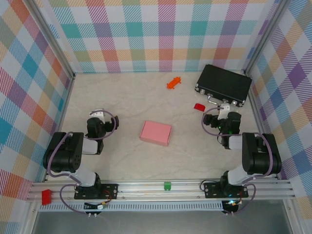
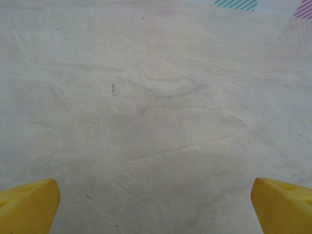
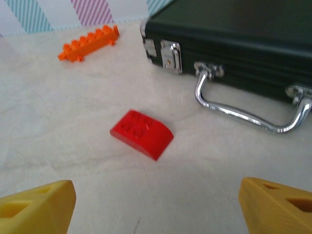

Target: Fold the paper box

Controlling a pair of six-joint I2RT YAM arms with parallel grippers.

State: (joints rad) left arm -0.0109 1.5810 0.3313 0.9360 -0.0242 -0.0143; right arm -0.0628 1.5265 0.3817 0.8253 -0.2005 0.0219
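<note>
Left fingers (image 2: pixel 27 204) spread wide above bare table (image 2: pixel 156 97), tips alone in frame. Mid-table, well apart from both arms, the paper box (image 1: pixel 156 133), lying flat. Further right, orange piece (image 3: pixel 87 44), red block (image 3: pixel 142 132), black case (image 3: pixel 234 44) cut off at the frame edge, all beyond the right fingers (image 3: pixel 278 204), likewise spread

Pink paper box (image 1: pixel 156 133), folded closed, flat and slightly askew on the table's middle, untouched.

No readable text, label, brand or number is showing anywhere. The paper box (image 1: pixel 156 133), mid-frame, is presenting a plain, unprinted pink face.
</note>
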